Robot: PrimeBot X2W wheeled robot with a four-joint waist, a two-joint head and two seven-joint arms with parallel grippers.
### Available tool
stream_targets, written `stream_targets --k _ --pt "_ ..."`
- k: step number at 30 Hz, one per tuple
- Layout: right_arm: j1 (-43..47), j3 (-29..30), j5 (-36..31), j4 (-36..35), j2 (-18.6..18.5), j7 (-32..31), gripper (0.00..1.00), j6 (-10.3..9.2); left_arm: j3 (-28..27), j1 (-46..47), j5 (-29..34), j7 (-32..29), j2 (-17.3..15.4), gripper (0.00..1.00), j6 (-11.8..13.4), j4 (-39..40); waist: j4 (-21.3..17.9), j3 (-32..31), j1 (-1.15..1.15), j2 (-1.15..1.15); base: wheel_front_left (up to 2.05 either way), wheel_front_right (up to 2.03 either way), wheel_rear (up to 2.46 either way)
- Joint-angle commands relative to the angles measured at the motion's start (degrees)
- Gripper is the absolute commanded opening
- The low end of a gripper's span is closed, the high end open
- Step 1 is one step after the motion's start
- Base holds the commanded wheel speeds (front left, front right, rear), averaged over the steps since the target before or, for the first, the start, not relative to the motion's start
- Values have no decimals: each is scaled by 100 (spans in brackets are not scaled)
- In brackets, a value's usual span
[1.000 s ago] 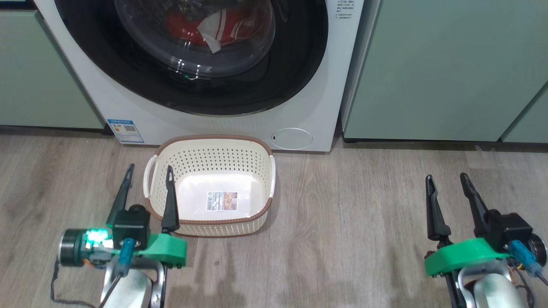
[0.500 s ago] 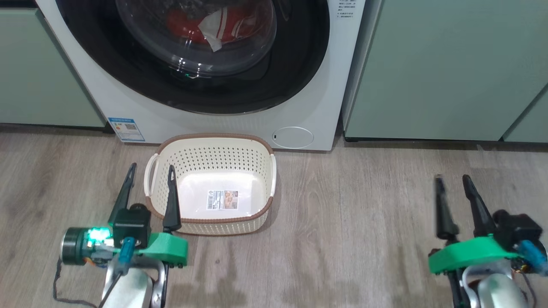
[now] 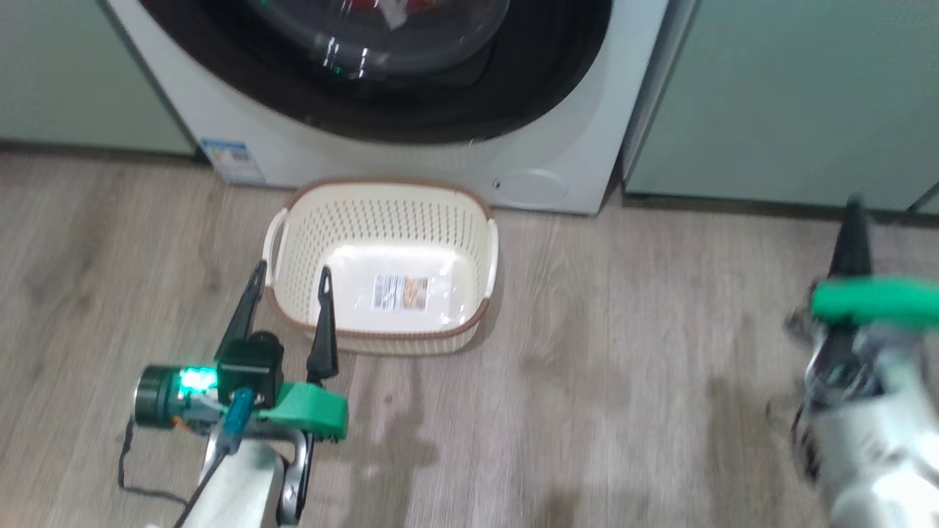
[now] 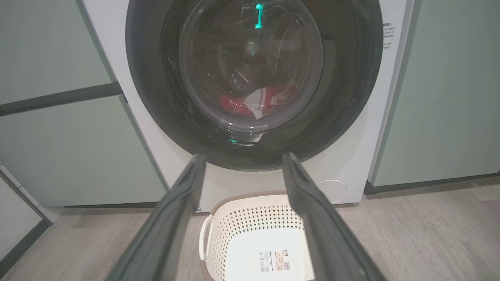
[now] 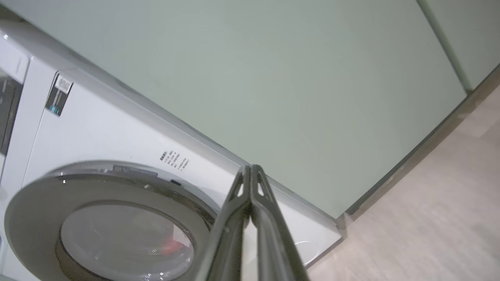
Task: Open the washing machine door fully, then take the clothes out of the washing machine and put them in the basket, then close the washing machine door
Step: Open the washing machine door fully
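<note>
- Starting nearest: the left gripper (image 3: 290, 273) hovers with its fingers spread and empty over the near-left corner of the basket (image 3: 381, 182).
- The basket stands on the floor just before the washing machine (image 4: 347, 168).
- The right gripper (image 5: 252, 168), fingers pressed together on nothing, sits off to the right.
- The washing machine door (image 4: 252, 78) lies ahead and to its left, slightly ajar, with the clothes (image 4: 258, 103) low behind the glass.
- Judgement: the right arm is better placed for the door's right edge. No handle can be made out.
</note>
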State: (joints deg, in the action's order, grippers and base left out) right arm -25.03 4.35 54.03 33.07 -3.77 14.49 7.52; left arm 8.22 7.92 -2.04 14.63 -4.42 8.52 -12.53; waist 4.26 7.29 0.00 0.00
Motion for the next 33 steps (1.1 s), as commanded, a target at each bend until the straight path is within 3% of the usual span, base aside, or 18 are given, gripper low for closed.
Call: stream_targets --k 1,8,10,24,33 --pt "-518 -305 602 -86 -327 -90 0 -3 -155 354 34 37 1 100 -31 153 161 316 0 0 0 0 0" --pt "-2068 -712 2661 48 -1298 -1546 0 -3 -54 689 -18 37 99 100 -112 114 426 1066 0 0 0 0 0" --pt "-2444 -806 2884 62 -1447 -1895 0 -3 -11 762 -20 37 114 100 -128 105 486 1210 0 0 0 0 0" --pt "-4494 -1618 3116 341 -1986 -3500 0 -3 382 1166 -198 37 152 100 -15 117 830 1964 0 0 0 0 0" --pt "-5539 -2060 3030 887 -1856 -3953 0 -3 638 1395 -360 37 154 100 114 148 995 2339 0 0 0 0 0"
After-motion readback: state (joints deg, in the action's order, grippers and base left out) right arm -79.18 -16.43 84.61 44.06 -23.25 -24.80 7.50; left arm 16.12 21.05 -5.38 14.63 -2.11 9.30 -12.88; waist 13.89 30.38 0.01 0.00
